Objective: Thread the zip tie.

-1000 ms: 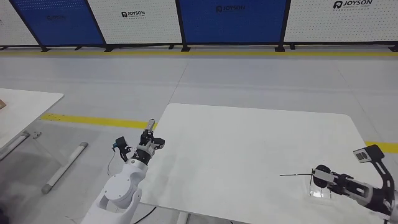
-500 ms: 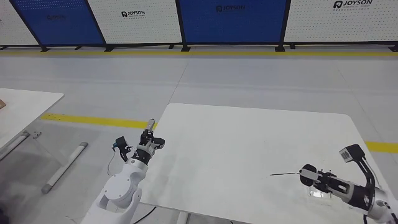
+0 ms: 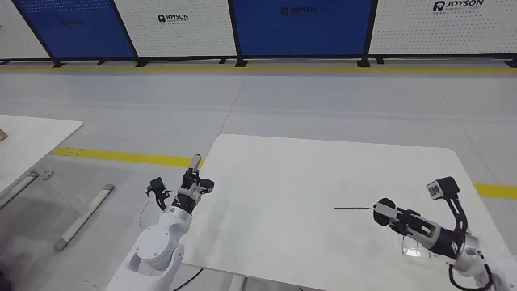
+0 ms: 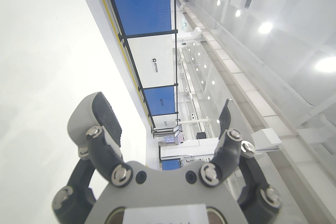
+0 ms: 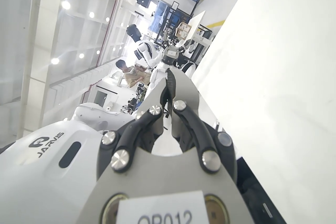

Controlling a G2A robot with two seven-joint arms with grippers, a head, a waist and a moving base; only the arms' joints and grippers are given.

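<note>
A thin black zip tie (image 3: 354,208) sticks out level to the left from my right gripper (image 3: 378,210), which is shut on one end of it above the right part of the white table (image 3: 307,170). In the right wrist view the fingertips (image 5: 168,79) are pressed together, and the tie itself is hard to make out there. My left gripper (image 3: 195,166) stays at the table's left edge, far from the tie. Its fingers (image 4: 106,114) stand wide apart with nothing between them.
A small clear plastic piece (image 3: 412,249) lies on the table near the front right, under the right arm. Another white table (image 3: 32,141) stands off to the left. Blue and white pegboard partitions (image 3: 299,8) line the far side of the floor.
My right gripper has carried the zip tie leftward and away from the front edge, off the clear piece. The left arm has not moved.
</note>
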